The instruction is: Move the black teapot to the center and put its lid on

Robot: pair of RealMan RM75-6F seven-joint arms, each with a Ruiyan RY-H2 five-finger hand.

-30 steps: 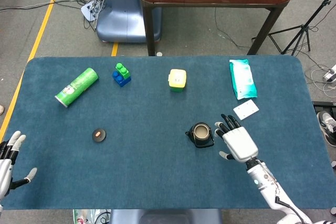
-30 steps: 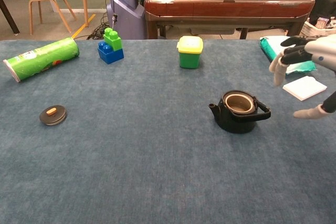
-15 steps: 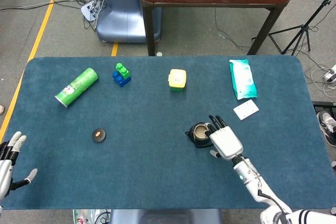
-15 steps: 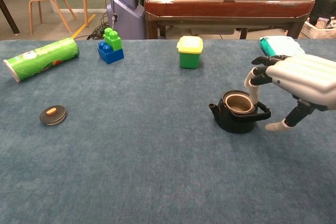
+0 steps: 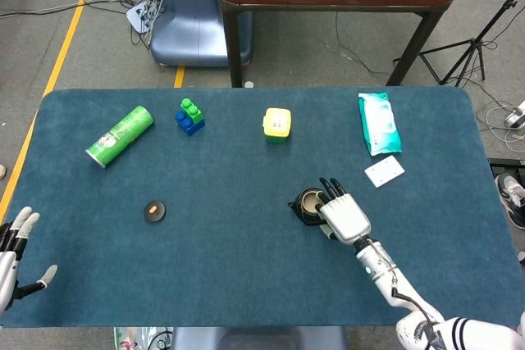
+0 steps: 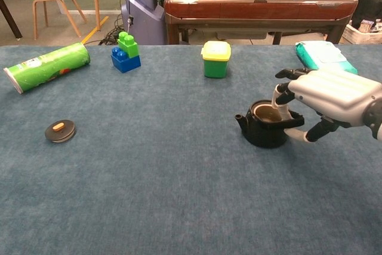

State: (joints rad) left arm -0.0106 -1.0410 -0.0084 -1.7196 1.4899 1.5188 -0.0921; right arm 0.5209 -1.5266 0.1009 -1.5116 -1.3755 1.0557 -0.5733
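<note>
A dark blue cloth-covered table point(image 5: 246, 284) fills both views, with a brown table of small tiles behind it. At the far left edge, the left hand point(image 5: 15, 247) hovers with fingers spread, holding nothing. Moving right, a green canister point(image 5: 120, 135) lies on its side, and nearer the robot sits the teapot's lid point(image 6: 60, 130), flat and well apart from the pot. Further right are stacked toy blocks point(image 5: 189, 115) and a yellow-topped tub point(image 5: 276, 125). Right of centre stands the black teapot point(image 6: 261, 128), open-topped. The right hand point(image 6: 325, 97) reaches over it, fingers dipping at the rim and thumb beside the handle; whether it truly grips is unclear. A good grasp likely needs the handle pinched firmly before sliding the pot leftward, keeping it upright.
</note>
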